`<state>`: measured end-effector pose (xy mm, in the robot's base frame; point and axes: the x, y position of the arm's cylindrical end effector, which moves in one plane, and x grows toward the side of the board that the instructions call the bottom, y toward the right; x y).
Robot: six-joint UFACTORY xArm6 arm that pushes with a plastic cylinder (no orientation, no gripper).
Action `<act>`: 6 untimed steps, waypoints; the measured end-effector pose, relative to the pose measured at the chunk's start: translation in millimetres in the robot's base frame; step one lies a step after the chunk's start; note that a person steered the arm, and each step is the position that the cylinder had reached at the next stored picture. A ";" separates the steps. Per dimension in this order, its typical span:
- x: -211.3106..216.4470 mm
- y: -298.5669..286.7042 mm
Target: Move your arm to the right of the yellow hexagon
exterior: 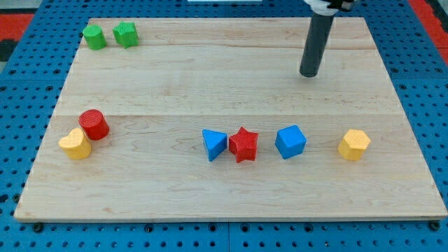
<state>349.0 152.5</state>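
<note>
The yellow hexagon [354, 145] lies on the wooden board [231, 91] at the view's lower right. My tip [309, 74] is the lower end of a dark rod coming down from the view's top. It stands up and to the left of the yellow hexagon, well apart from it, and above the blue cube [290, 141]. It touches no block.
A red star [243, 144] and a blue triangle [214, 144] lie in a row left of the blue cube. A red cylinder [93, 124] and a yellow heart-like block [75, 144] sit together at the left. A green cylinder [94, 37] and a green star [125, 34] are at top left.
</note>
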 end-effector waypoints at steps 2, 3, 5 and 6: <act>-8.5 0.0; 6.0 87.8; 151.7 156.4; 195.9 116.3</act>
